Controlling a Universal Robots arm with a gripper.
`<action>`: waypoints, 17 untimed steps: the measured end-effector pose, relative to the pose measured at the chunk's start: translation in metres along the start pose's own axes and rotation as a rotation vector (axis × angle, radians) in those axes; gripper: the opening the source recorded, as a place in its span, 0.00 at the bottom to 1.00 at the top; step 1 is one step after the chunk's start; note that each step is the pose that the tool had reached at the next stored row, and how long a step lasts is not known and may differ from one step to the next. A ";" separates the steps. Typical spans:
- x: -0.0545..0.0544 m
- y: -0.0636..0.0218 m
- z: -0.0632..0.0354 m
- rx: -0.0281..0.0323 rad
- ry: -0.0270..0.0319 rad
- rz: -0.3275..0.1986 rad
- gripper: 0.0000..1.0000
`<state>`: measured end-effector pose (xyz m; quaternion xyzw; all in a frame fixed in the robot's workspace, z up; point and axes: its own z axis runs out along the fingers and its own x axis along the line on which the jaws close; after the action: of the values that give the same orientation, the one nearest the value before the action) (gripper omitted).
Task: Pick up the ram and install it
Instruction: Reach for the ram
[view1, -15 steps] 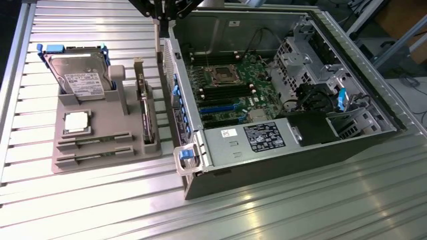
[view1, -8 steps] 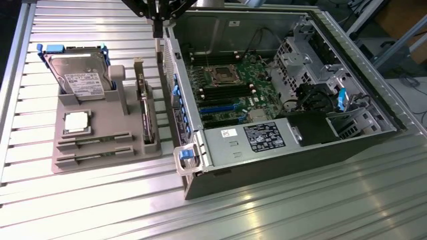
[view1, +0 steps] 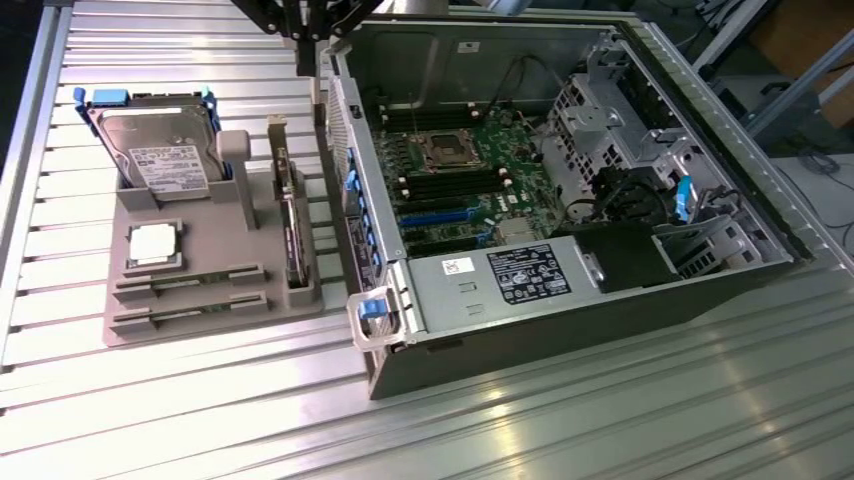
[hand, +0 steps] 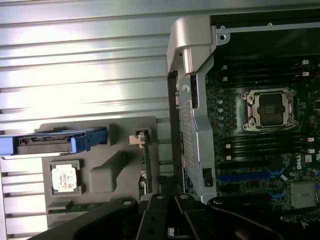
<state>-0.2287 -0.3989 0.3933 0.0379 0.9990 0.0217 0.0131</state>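
Ram (hand: 82, 205) apparently lies well apart from the end effector (view1: 308, 62).

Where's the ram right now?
Exterior view's left: the ram lies in a slot of the gray tray, next to the CPU, outside the computer case.

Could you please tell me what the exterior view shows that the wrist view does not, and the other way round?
Exterior view adds: the power supply with its label, the drive cage and the blue latch at the case's near corner.
Wrist view adds: the green edge of the ram in its tray slot, close to the gripper and its dark linkage.
Shared: the grey tray, the hard drive, the CPU chip, the expansion card and the empty CPU socket.
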 end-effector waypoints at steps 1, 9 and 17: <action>0.001 -0.0001 0.0000 0.0000 0.0000 0.000 0.11; 0.009 -0.0007 -0.0002 0.0000 0.0000 0.000 0.11; 0.018 -0.0014 -0.0005 0.0000 -0.0001 0.000 0.11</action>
<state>-0.2470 -0.3989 0.3933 0.0379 0.9990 0.0217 0.0131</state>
